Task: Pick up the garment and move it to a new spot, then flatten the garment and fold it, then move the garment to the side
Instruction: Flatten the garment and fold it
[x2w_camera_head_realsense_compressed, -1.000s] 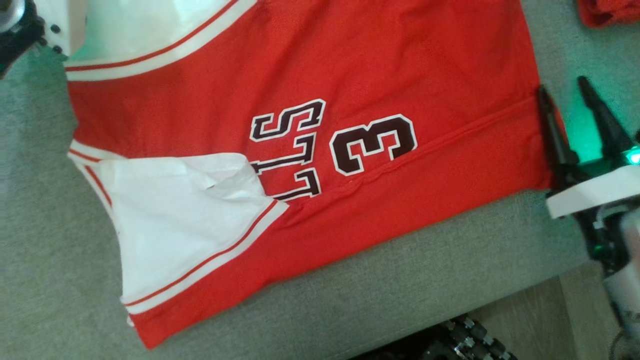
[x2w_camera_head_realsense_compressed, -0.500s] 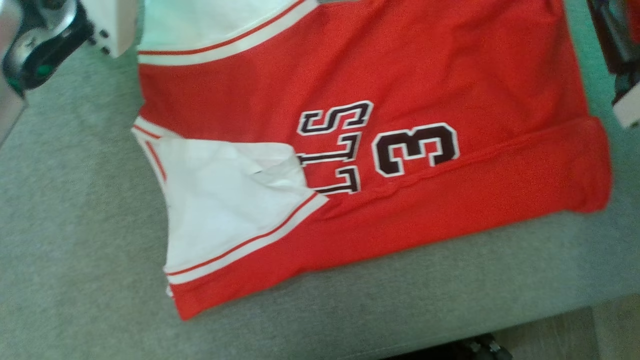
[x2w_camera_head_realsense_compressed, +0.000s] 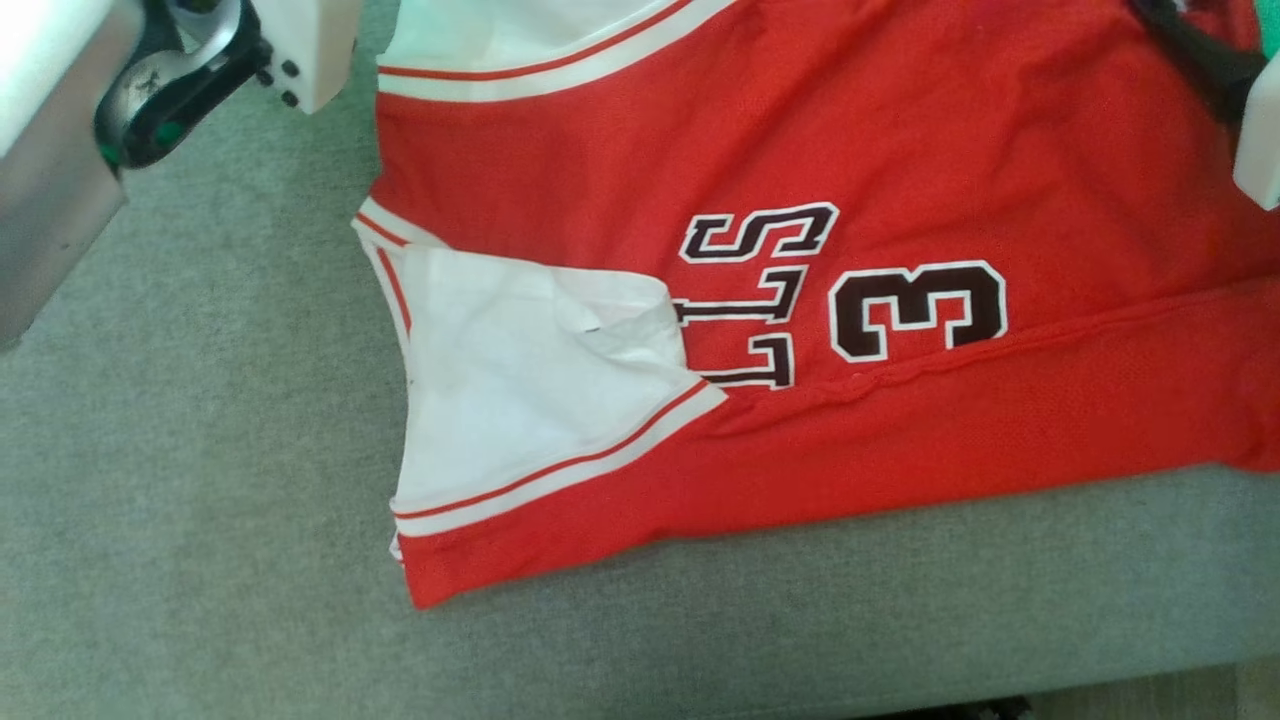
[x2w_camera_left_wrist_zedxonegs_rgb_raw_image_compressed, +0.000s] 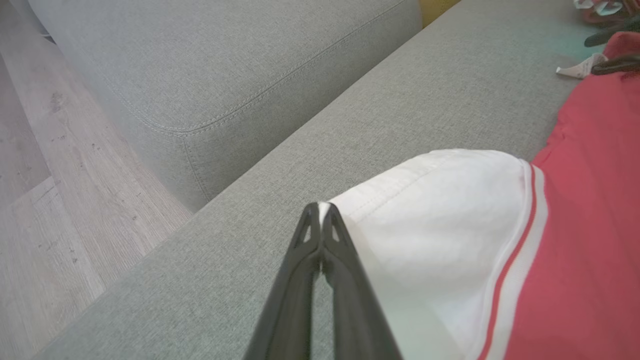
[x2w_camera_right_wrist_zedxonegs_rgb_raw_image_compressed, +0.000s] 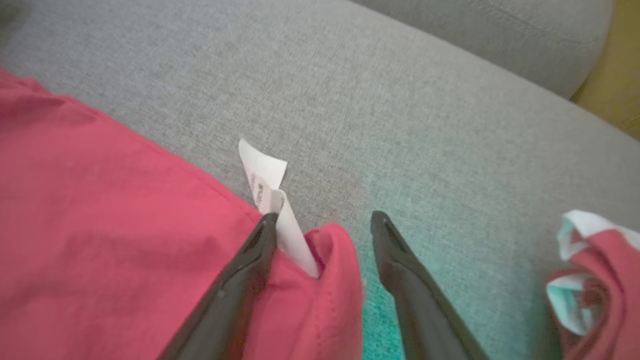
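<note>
Head view: garment (x2w_camera_head_realsense_compressed: 620, 150) lies spread on sofa (x2w_camera_head_realsense_compressed: 200, 480).

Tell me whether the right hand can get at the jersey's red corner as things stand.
Probably yes: the right hand is open, and the jersey's red corner, with its white tag, sits between its two fingers; nothing blocks it.

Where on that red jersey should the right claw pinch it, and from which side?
Probably the raised corner of the jersey, beside its white label. That corner bunches up off the sofa, between the fingers of the open right gripper, so coming in from the outer edge and closing there should catch cloth.
</note>
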